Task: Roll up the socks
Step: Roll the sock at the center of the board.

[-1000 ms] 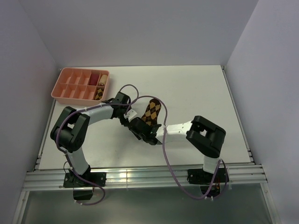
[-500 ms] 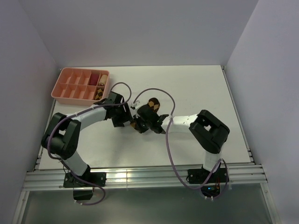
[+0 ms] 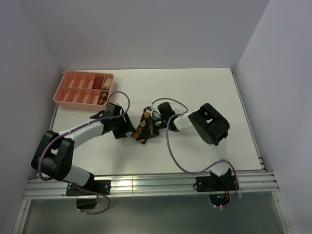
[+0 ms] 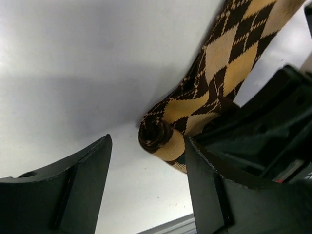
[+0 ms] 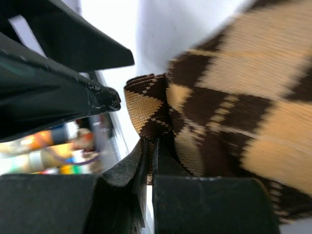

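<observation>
While left jaws have spread, right jaws now pinch socks (image 3: pixel 141 131).

You'll see the socks (image 3: pixel 142 127) are dark brown with a tan-orange argyle diamond pattern, and thin dotted lines cross the diamonds. The tabletop (image 3: pixel 204 87) is plain white. At its far-left corner the tray (image 3: pixel 73 90) is salmon pink. In it you have 1 reddish roll (image 3: pixel 99 81), 1 beige roll (image 3: pixel 107 80) and 1 brown-and-tan argyle roll (image 3: pixel 103 97). The left arm (image 3: pixel 90 127) and right arm (image 3: pixel 183 122) are black and white, with purple cables (image 3: pixel 168 144). The left gripper (image 4: pixel 146 146) and right gripper (image 5: pixel 148 161) are black.
</observation>
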Controlling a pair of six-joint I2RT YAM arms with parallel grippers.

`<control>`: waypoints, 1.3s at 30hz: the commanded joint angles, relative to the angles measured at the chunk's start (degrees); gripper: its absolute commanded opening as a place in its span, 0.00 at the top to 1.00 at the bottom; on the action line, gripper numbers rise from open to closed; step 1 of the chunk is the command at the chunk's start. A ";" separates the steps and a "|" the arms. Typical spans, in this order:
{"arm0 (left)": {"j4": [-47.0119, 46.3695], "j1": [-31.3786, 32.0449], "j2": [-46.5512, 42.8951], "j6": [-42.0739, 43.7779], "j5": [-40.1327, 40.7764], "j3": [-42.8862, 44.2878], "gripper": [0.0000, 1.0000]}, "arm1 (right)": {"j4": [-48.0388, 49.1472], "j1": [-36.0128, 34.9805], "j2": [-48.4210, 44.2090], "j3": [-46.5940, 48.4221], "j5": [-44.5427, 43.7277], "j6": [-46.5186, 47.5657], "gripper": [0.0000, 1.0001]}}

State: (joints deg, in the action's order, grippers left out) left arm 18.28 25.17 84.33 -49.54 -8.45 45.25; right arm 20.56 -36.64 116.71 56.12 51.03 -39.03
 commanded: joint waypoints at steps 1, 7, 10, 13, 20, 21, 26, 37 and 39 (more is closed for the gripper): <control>-2.02 1.46 -0.75 -1.96 -1.48 -0.52 0.34 | 6.42 2.36 2.91 -2.50 7.51 -9.48 1.00; -3.25 2.60 1.35 -2.49 -1.83 -0.87 0.37 | 3.09 3.77 5.81 -1.19 8.30 -8.70 1.00; -3.52 2.96 3.20 -2.49 -1.05 -0.34 0.40 | 3.61 4.03 6.60 -1.01 8.39 -9.49 1.00; -3.69 3.13 5.30 -2.23 -0.78 -0.08 0.48 | 1.69 4.04 6.78 -0.49 7.86 -8.70 1.00; -1.77 3.75 9.70 -1.18 -0.34 1.41 0.66 | -5.60 3.95 2.04 0.39 3.12 -1.26 0.95; -1.50 3.92 9.97 -0.83 -0.17 1.68 0.67 | -7.09 3.86 0.99 0.48 1.81 0.25 0.92; 0.08 4.19 12.34 0.41 0.10 3.61 0.70 | -17.46 2.11 -7.80 1.27 -10.13 10.87 0.70; 4.65 4.28 17.61 5.50 0.27 10.73 0.72 | -22.84 -10.35 -26.26 -3.03 -44.41 26.26 0.46; 5.09 4.28 18.23 6.56 0.27 12.22 0.72 | -22.93 -12.83 -27.05 -3.03 -50.19 27.77 0.46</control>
State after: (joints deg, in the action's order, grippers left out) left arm 19.55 29.17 99.72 -47.11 -11.88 56.27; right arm -0.71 -46.19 91.53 53.87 14.61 -17.74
